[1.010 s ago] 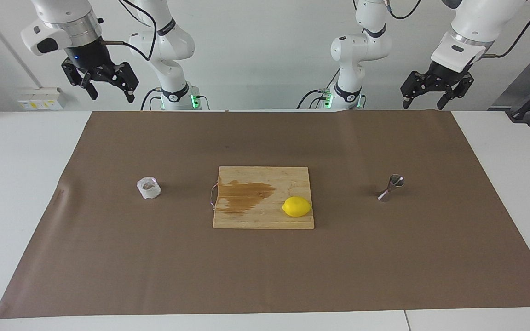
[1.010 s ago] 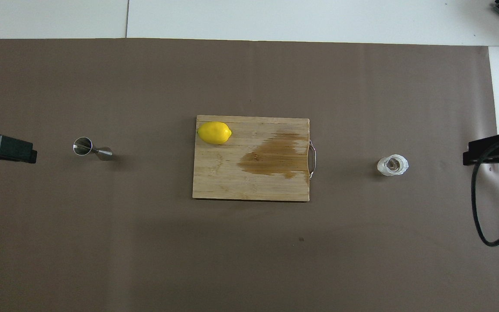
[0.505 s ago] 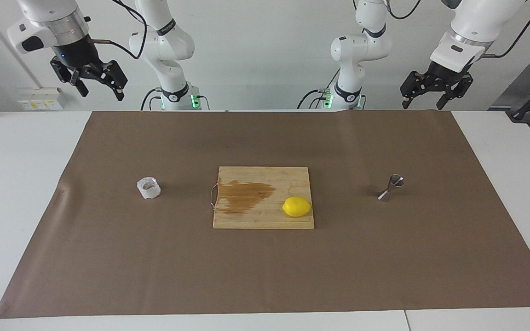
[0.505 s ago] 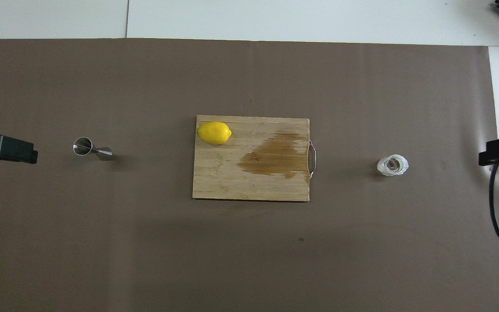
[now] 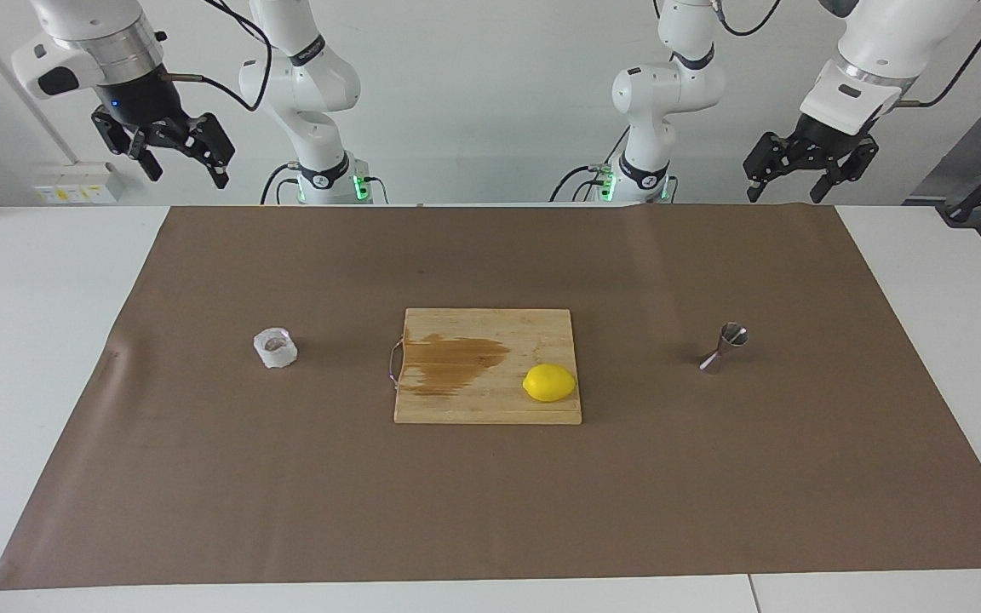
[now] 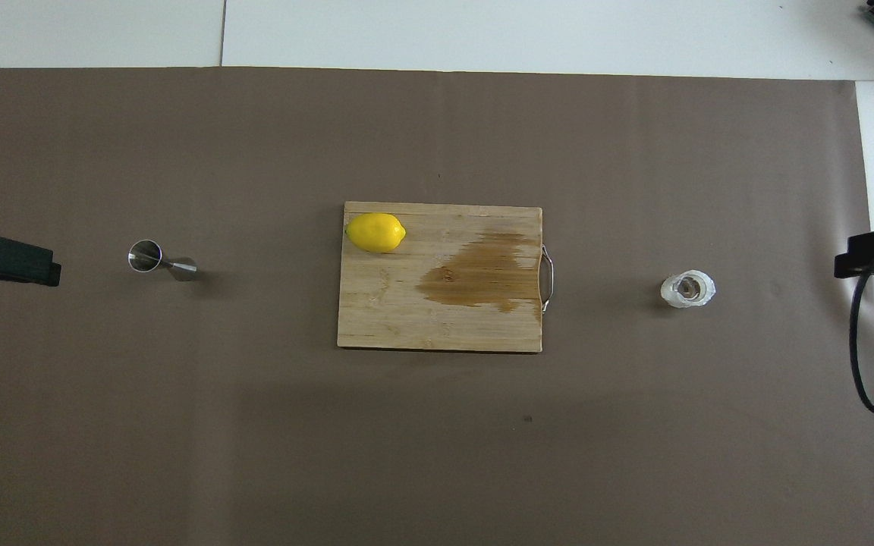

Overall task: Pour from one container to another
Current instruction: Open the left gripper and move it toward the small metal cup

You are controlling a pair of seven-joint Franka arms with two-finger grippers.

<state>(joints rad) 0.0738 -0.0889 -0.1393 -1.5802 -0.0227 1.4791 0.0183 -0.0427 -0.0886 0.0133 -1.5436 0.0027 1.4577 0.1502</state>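
Right gripper (image 5: 181, 166): we saw it raised high at the right arm's end of the table, about midway along that end, its fingers spread apart and gripping nothing.
Cup (image 5: 275, 348): we found the small translucent-white cup with crinkled sides upright on the brown paper (image 5: 490, 511), toward the right arm's end — well apart from the board, brownish inside, untouched by either gripper.
Cutting board (image 5: 465, 409): we noted a wooden board lying flat in the middle of the paper, its thin metal handle (image 5: 393, 364) on the edge that faced the cup.
Stain (image 5: 452, 362): we saw a dark wet-looking patch on the board, spreading from the handle edge toward its middle.
Lemon (image 5: 549, 382): we saw it resting on the board, at the corner farther from the robots and toward the jigger.
Jigger (image 5: 723, 347): we found the steel hourglass-shaped jigger on the paper toward the left arm's end — about as far from the robots as the cup, well apart from the board; whether it stood quite upright we could not tell.
Left gripper (image 5: 801, 186): we saw it raised at the left arm's end, about midway along that end, fingers spread and empty.
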